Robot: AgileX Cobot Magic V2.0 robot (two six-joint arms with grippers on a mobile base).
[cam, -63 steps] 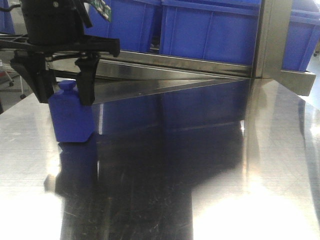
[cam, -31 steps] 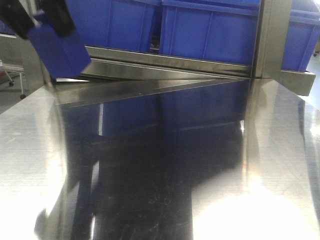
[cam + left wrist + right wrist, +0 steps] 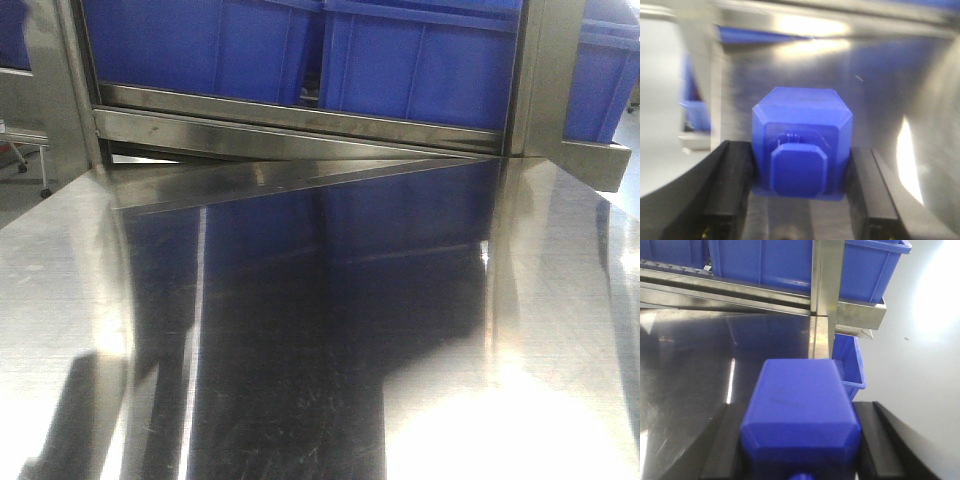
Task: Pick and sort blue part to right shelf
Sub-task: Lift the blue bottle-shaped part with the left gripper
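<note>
Count two blue blocks, one per gripper. Find the blue part [image 3: 800, 125] at centre of the left wrist view, clamped between the two black fingers [image 3: 730, 195] of the left gripper [image 3: 799, 165], nub toward the camera, blurred steel behind. See a second blue block [image 3: 800, 395] at lower centre of the right wrist view, pinched likewise by the right gripper [image 3: 800, 440]. Count at least three blue bins [image 3: 420, 60] across the top of the front view, on the right shelf [image 3: 300, 135], behind the steel table [image 3: 300, 350].
</note>
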